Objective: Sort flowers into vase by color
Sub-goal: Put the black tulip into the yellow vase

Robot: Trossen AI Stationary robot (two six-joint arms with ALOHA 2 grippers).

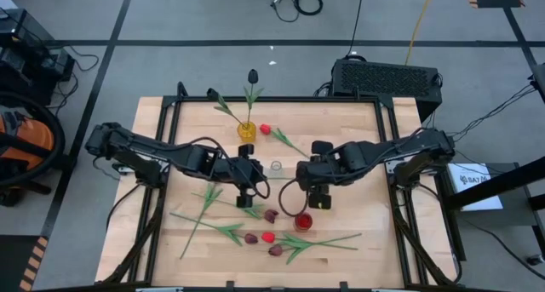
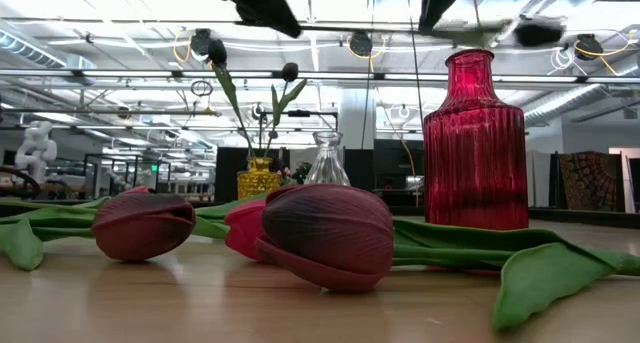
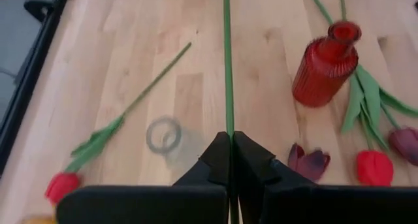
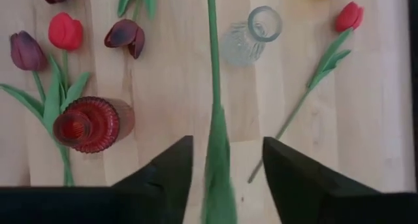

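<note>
Left wrist view: left gripper (image 3: pixel 230 160) pinches a thin green tulip stem (image 3: pixel 226 61); right gripper (image 4: pixel 222 160), out of view, stands spread around it. Lift clear, then steer toward the ribbed red glass vase (image 3: pixel 324 67) at two o'clock.

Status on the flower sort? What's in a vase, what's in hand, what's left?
Done: two dark tulips stand in the yellow vase. In hand: the left gripper is shut on a green stem; the right gripper is open around the same stem. Left: the red vase and clear vase look empty, with several red and maroon tulips lying on the table.
</note>
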